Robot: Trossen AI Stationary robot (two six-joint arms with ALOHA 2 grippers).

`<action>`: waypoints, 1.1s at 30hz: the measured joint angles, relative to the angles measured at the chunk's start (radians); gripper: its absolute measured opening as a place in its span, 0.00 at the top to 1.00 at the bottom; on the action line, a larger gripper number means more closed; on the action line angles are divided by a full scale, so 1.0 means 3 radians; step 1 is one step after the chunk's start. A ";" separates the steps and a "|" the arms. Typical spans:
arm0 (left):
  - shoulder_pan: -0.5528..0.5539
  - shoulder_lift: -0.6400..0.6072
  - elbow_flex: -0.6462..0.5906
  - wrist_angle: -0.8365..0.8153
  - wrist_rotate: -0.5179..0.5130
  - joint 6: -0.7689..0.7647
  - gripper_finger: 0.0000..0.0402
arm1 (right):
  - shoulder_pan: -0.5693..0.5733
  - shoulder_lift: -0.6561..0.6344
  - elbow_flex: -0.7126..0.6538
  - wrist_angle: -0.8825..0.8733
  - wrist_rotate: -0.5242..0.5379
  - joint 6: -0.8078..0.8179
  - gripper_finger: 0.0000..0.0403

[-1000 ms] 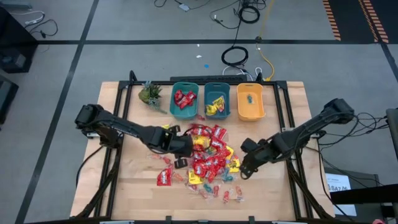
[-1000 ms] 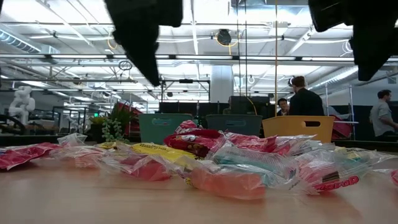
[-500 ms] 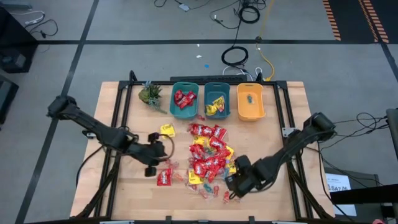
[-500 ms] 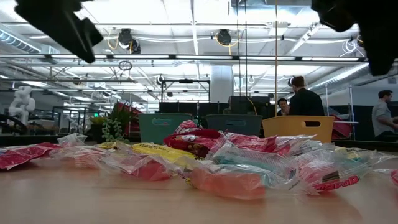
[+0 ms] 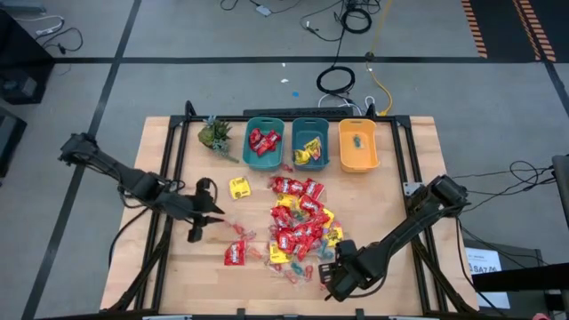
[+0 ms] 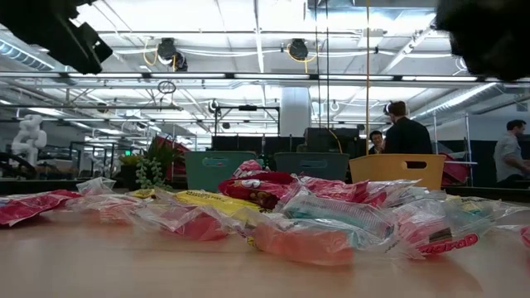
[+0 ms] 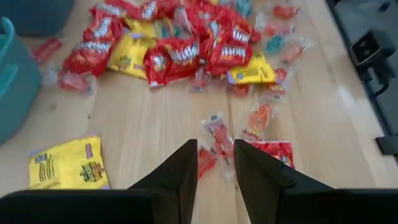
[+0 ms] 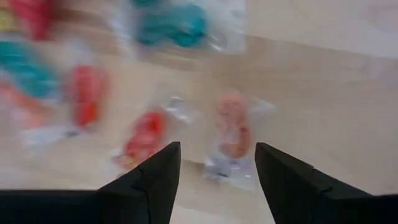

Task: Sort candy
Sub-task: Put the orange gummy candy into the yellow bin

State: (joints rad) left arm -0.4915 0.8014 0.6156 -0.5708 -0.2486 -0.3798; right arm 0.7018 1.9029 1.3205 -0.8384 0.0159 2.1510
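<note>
Both fingers point(image 8: 214, 171) parted, empty, above candy point(image 5: 298, 222).

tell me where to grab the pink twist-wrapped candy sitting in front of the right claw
Grip the plump pink middle of the pink twist-wrapped candy, coming straight down from above. It lies flat on the table, apart from its neighbours, and its thin clear wrapper ends would likely slip. The open right claw already roughly straddles it.

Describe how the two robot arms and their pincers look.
Both arms are dark, nearly black, built of slim jointed segments with bulkier joint housings. The left pincer ends in two flat, wedge-shaped black fingers; the right pincer has the same pair. Dark cables trail off the table behind each arm's base. No markings are visible.
</note>
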 joint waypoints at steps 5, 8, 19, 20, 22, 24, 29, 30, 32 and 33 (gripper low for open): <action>0.0000 -0.0342 -0.0121 0.0024 -0.0002 0.0063 0.72 | 0.0005 0.0210 0.0000 -0.0022 -0.0110 0.0024 0.51; 0.0000 -0.0506 -0.0164 0.0023 0.0000 0.0010 0.72 | 0.0002 0.0318 0.0011 0.0001 -0.0208 0.0021 0.53; 0.0000 -0.0788 -0.0166 -0.0051 -0.0055 0.0099 0.72 | 0.0002 0.0252 -0.0003 -0.0009 -0.0222 -0.0041 0.97; 0.0000 -0.0802 -0.0166 -0.0051 -0.0080 0.0134 0.72 | 0.0002 0.0234 -0.0005 -0.0024 -0.0220 -0.0027 0.96; 0.0000 -0.0826 -0.0166 -0.0053 -0.0108 0.0228 0.72 | 0.0002 0.0164 -0.0006 -0.0081 -0.0198 0.0017 0.96; 0.0000 -0.0846 -0.0166 -0.0051 -0.0140 0.0268 0.72 | 0.0002 0.0057 -0.0006 -0.0147 -0.0123 0.0049 0.97; 0.0002 -0.0865 -0.0166 -0.0087 -0.0194 0.0331 0.72 | -0.0025 -0.0279 -0.0006 -0.0452 0.0248 0.0121 0.99; 0.0004 -0.0869 -0.0166 -0.0094 -0.0232 0.0331 0.72 | -0.0041 -0.0362 -0.0005 -0.0544 0.0314 0.0118 0.99; 0.0017 -0.0873 -0.0166 -0.0176 -0.0322 0.0332 0.72 | -0.0093 -0.0531 -0.0005 -0.0737 0.0470 0.0079 1.00; 0.0034 -0.0874 -0.0166 -0.0209 -0.0353 0.0334 0.72 | -0.0122 -0.0614 -0.0005 -0.0837 0.0576 0.0043 1.00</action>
State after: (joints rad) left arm -0.4814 0.5392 0.5659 -0.6333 -0.3544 -0.2795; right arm 0.6652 1.7185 1.3190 -1.0896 0.1886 2.1640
